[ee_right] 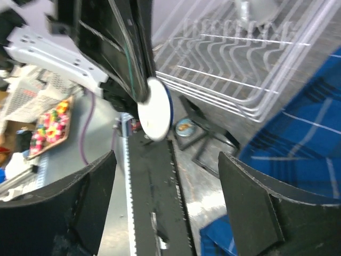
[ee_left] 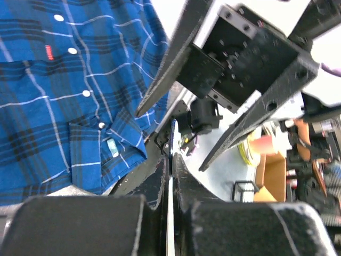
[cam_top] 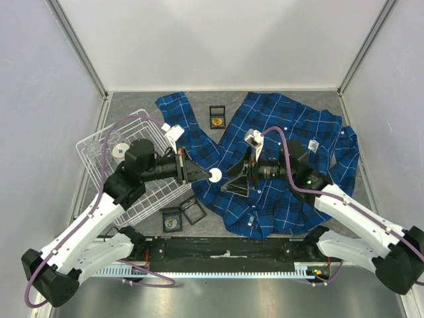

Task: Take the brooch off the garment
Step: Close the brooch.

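Note:
The brooch (cam_top: 214, 175), a round white disc with a blue rim, is pinched edge-on by my left gripper (cam_top: 206, 174), which is shut on it over the left part of the garment (cam_top: 291, 152), a blue plaid shirt lying rumpled. In the left wrist view the brooch (ee_left: 170, 213) is a thin white line between the closed jaws of the left gripper (ee_left: 171, 160). My right gripper (cam_top: 240, 179) faces it, open, its fingers (ee_left: 170, 69) spread either side of the disc without touching. From the right wrist, the brooch (ee_right: 154, 114) hangs beyond the open right gripper (ee_right: 165, 170).
A white wire basket (cam_top: 106, 146) lies at the left with a round item (cam_top: 119, 150) in it. Small black boxes sit at the back (cam_top: 216, 117) and near the front edge (cam_top: 171, 218), (cam_top: 193, 211). One of them holds a badge (ee_right: 185, 127).

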Motion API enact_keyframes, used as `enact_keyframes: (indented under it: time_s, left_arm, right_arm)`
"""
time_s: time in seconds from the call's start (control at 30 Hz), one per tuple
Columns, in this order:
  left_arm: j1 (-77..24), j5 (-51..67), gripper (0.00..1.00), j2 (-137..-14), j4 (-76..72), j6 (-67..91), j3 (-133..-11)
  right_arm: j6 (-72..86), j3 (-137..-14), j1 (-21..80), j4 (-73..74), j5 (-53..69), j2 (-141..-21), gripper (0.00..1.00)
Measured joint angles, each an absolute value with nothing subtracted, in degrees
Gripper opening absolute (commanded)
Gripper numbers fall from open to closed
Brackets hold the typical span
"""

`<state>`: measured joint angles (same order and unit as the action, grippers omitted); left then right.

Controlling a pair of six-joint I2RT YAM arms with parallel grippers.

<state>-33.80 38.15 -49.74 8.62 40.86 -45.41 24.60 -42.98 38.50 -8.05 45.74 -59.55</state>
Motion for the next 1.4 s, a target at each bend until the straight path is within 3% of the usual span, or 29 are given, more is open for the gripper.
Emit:
enact_keyframes:
  time_s: [0.17,0.27,0.4,0.57,0.7,1.13,1.4]
  left_arm:
    - [-33.7,28.1,0.02,-52.2,25.1,43.3,-55.0]
    - [-33.6,22.6,0.02,-55.2,35.6,46.4,-59.0]
    - [-33.5,18.7,0.02,-58.3,46.0,51.7,-59.0]
    - [-33.5,18.0,0.02,-57.8,51.1,58.2,-58.1]
    - [-33.4,18.3,0.02,-57.8,52.7,61.7,-58.1]
    - [-32.0,20.6,0.02,-57.6,54.3,67.2,-56.6]
    - [-31.5,22.5,0.02,-57.0,54.3,68.3,-55.9]
  right_arm:
    - [17.7,-43.5,40.3,2.8,35.1,-54.7,0.91]
    - [14.6,-43.4,48.1,4.4,24.7,-54.3,0.83]
    - [8.2,-39.0,61.8,-2.0,10.0,-53.1,0.70]
    - [-5.4,-32.6,77.7,-12.7,-6.8,-54.1,0.65]
    - [-14.6,-32.5,82.8,-19.6,-17.0,-58.3,0.61]
    - [-26.8,-36.4,84.7,-26.5,-23.9,-69.7,0.31]
    - [-27.6,-39.2,84.7,-26.5,-23.9,-73.5,0.28]
